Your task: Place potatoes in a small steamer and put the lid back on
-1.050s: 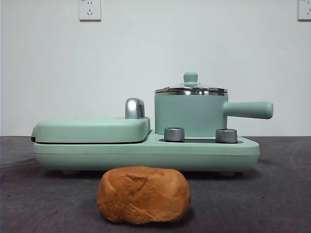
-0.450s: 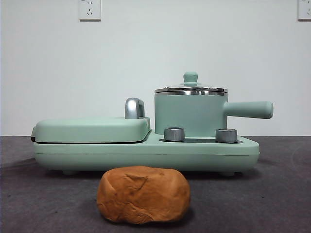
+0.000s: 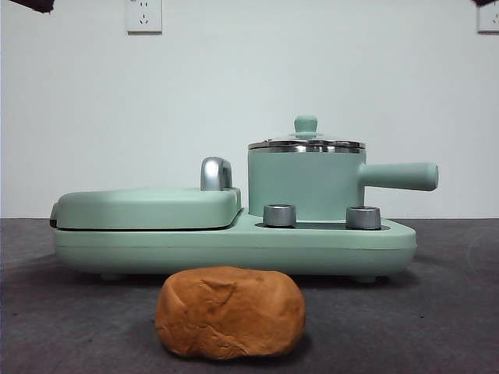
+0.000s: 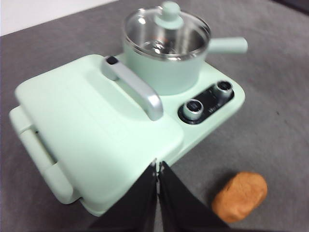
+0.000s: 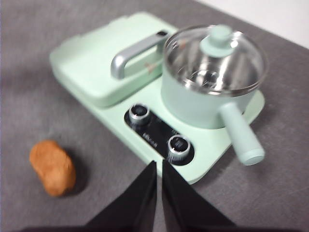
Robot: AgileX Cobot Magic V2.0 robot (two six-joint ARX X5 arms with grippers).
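The potato (image 3: pixel 230 312) (image 4: pixel 240 195) (image 5: pixel 52 167), a lumpy orange-brown lump, lies on the dark table in front of the appliance. The small steamer (image 3: pixel 306 183) (image 4: pixel 166 63) (image 5: pixel 207 92) is a mint-green pot with a side handle (image 3: pixel 399 176), standing on the appliance base. The glass lid (image 3: pixel 306 142) (image 4: pixel 166 31) (image 5: pixel 216 57) with its green knob rests on the steamer's rim. My left gripper (image 4: pixel 157 166) is shut, high above the griddle's near corner. My right gripper (image 5: pixel 159 166) is shut, high above the table in front of the knobs. Both hold nothing.
A flat mint-green griddle (image 3: pixel 146 208) with a chrome handle (image 3: pixel 216 173) fills the appliance's left half. Two steel knobs (image 3: pixel 280 215) (image 3: pixel 363 217) sit in front of the steamer. Black arm tips show at the front view's top corners (image 3: pixel 30 5) (image 3: pixel 485 3).
Dark arm tips have appeared at both top corners of the front view. The potato, steamer and lid have not moved.
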